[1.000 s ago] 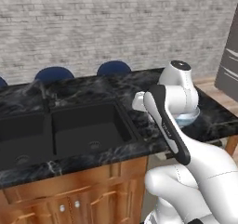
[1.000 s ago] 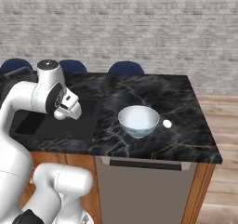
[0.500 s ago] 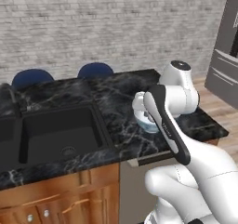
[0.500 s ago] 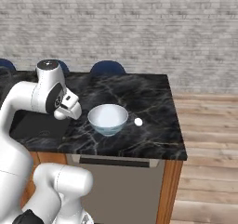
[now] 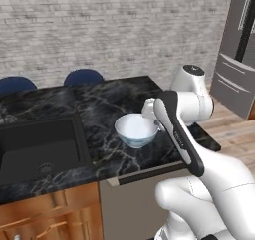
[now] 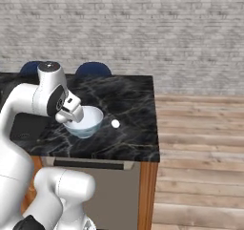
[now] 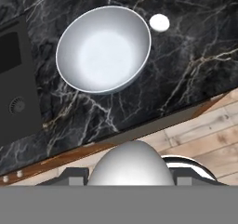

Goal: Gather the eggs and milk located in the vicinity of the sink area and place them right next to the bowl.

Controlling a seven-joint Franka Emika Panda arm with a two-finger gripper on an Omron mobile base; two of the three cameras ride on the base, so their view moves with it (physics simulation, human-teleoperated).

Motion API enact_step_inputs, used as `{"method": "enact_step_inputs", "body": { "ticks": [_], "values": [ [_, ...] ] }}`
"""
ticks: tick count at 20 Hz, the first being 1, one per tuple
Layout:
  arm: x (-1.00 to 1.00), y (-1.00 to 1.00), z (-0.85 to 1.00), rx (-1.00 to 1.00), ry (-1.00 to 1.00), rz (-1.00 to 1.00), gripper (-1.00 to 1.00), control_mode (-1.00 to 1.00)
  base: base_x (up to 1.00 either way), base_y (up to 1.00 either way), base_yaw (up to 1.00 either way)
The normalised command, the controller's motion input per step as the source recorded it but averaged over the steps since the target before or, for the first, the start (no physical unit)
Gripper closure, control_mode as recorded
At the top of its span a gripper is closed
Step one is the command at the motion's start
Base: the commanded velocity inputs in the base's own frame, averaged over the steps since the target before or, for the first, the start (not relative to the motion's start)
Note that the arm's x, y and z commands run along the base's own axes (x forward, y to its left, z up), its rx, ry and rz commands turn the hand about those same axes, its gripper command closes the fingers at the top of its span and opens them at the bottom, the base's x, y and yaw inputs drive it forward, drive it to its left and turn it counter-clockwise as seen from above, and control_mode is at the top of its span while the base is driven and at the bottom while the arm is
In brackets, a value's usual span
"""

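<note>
The tool is seen held short of the bowl; whether its fingers are apart or together cannot be told, as the tips are hidden. The bowl is set on the black marble counter, close to its front edge. 1 egg is already laid just beside the bowl, on the side away from the sink. No milk carton is visible near the bowl, so that item is judged still to be fetched. A risk is judged here: if the arm is swung low past the bowl, the egg could be nudged and rolled off the counter edge. Beyond the bowl, 2 blue chairs and a brick wall are seen.
</note>
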Motion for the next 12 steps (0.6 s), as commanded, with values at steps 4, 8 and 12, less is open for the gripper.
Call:
{"method": "enact_step_inputs", "body": {
  "ticks": [4, 8, 12],
  "values": [
    [0.00, 0.00, 0.00, 0.00, 0.00, 0.00, 1.00, 1.00, 0.00, -0.25, -0.06],
    [0.00, 0.04, 0.00, 0.00, 0.00, -0.04, 1.00, -1.00, 0.01, 0.00, -0.03],
    [0.00, 0.30, 0.00, -0.05, 0.00, -0.14, 1.00, -1.00, 0.00, 0.00, 0.00]
  ]
}}
